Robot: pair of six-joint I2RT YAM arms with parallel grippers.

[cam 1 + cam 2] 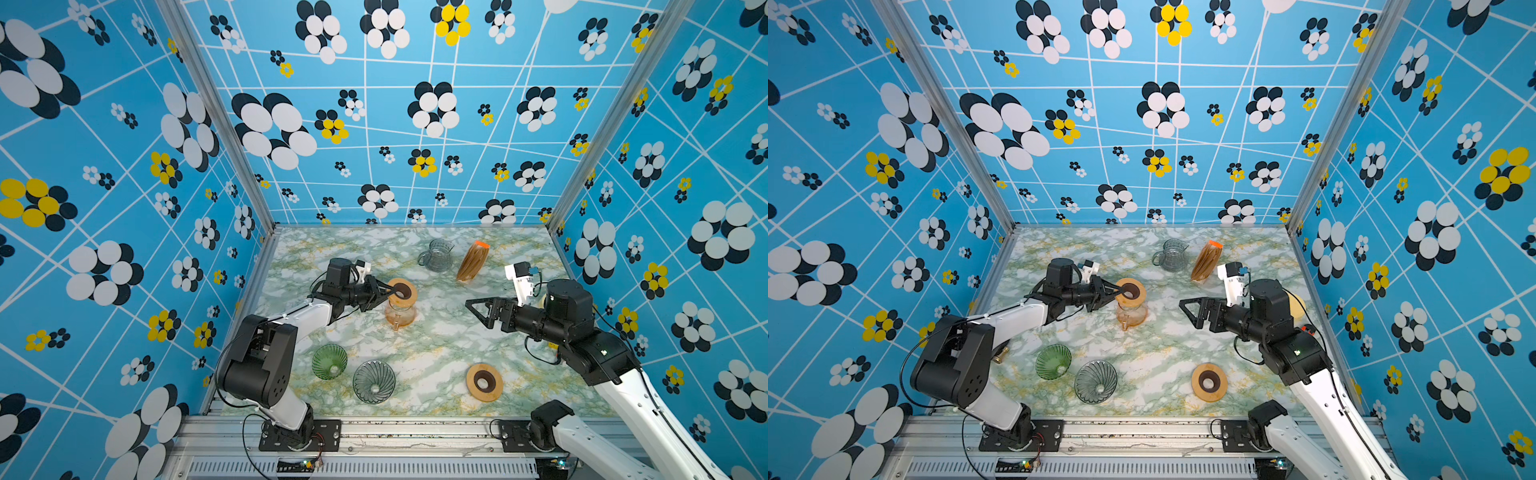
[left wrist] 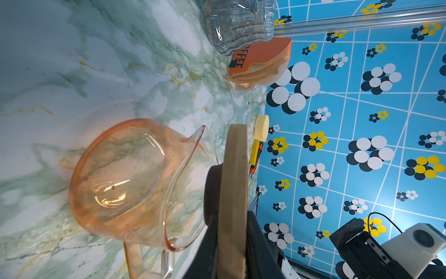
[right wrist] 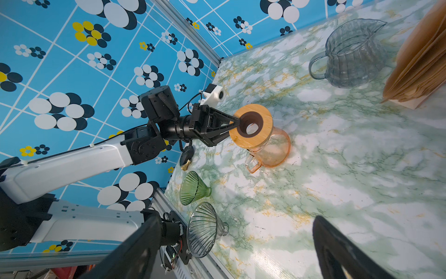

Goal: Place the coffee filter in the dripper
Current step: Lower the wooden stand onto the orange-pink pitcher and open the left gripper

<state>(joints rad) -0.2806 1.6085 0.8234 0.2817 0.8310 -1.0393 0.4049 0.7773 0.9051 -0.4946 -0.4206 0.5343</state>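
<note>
Right wrist: left fingers (image 3: 229,116) pinch wooden ring (image 3: 264,120), seemingly atop orange carafe (image 3: 277,149).

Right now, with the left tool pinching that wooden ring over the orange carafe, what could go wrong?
The left tool grips only the edge of the wooden ring, so the ring could tilt or slip off the orange carafe. Pulling sideways might tip that glass carafe. The open right tool is not steadying it.

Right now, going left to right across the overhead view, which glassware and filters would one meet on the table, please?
green dripper → grey glass dripper → orange carafe → grey pitcher → coffee filter stack
</note>
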